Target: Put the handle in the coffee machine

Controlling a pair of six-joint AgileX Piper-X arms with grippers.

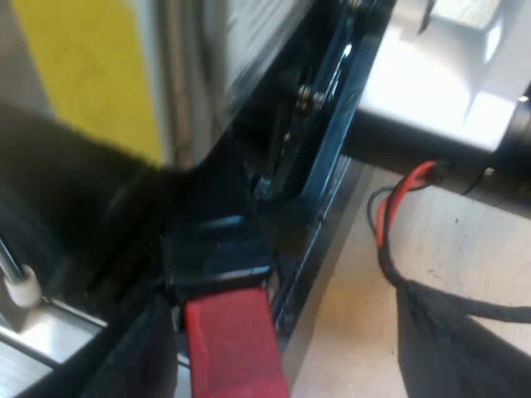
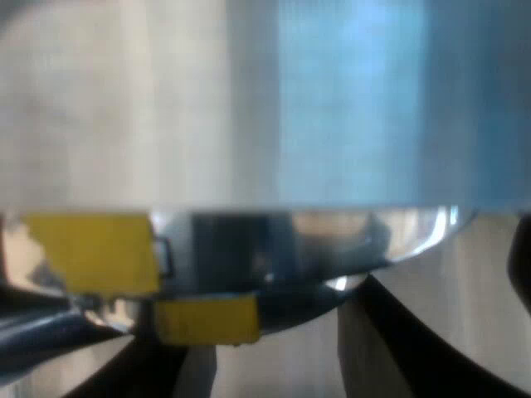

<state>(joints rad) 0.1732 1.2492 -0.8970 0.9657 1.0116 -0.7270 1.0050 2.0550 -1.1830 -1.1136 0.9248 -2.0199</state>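
One red-ended handle (image 1: 232, 342) sits against the machine (image 1: 192, 79) front.

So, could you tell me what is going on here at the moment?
Both arms are close up against the espresso machine. The left gripper is at the holder's dark handle, whose red end points out from the machine's front. The right gripper is open, holding nothing, facing the metal body by its yellow labels.
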